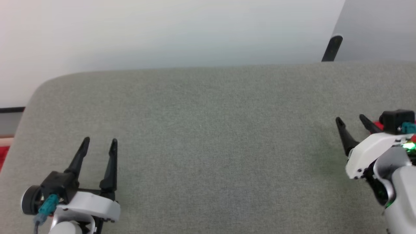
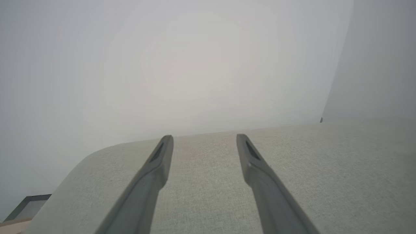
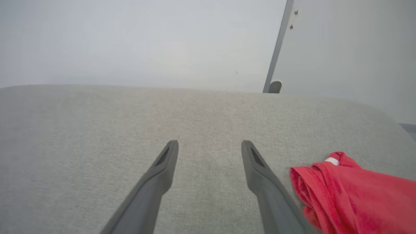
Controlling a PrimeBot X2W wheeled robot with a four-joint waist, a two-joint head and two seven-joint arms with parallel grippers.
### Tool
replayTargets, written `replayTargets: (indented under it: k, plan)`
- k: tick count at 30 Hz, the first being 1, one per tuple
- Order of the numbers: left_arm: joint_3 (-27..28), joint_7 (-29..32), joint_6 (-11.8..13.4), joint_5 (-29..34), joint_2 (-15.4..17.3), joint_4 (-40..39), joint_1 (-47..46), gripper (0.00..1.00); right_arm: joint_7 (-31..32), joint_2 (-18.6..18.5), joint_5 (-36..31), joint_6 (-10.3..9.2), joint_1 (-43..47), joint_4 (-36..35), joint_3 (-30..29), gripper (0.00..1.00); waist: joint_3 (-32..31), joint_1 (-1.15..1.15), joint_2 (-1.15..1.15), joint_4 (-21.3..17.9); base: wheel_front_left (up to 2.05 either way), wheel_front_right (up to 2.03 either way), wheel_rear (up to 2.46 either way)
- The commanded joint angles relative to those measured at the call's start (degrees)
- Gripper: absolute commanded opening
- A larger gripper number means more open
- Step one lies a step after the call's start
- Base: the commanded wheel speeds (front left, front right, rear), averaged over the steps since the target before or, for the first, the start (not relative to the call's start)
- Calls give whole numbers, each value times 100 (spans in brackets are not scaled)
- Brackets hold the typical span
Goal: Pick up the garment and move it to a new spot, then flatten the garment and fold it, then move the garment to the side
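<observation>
Plainly found the garment [image 3: 351, 195] bunched on the surface [image 1: 208, 130] just beside the open, empty right jaws, outside their right finger, far from the equally open left jaws.

The left gripper [image 1: 99, 143] sits at the lower left of the head view. Its two dark fingers point up the frame and stand well apart, with nothing between them. The right gripper [image 1: 351, 119] is at the right edge at mid-height, leaning up and left, jaws parted and empty (its own wrist view shows the same wide gap). Its white wrist housing [image 1: 370, 152] runs into a pale forearm [image 1: 403, 195] at the lower right corner, seemingly angled downward.
</observation>
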Motion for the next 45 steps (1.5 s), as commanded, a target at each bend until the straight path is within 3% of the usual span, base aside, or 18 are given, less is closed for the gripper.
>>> replayTargets:
  k: [1,7,11,20,26,45]
  plan:
    - [65,5,41,-6,-49,41,82,100,-179,35,2,-11,144,-89,17,100,-113,0,0,63,0,0,0]
    - [162,5,48,11,-163,183,248,100,-1069,145,-118,-11,753,-564,-340,100,-293,0,0,123,0,0,0]
    - [216,4,20,54,-202,178,424,100,-1316,240,-213,-10,1333,-969,-722,100,-390,0,0,161,0,0,0]
    - [468,4,168,177,-342,-437,1072,100,-969,456,-426,-10,2189,-2015,-1125,100,-400,0,0,136,0,0,0]
    - [616,4,68,-68,-451,-726,1374,100,-726,613,-487,-10,2474,-2628,-1312,100,-289,0,0,121,0,0,0]
    - [669,5,-58,-67,-524,-806,1172,100,-479,759,-529,-10,2555,-3022,-1443,100,-142,0,0,88,0,0,0]
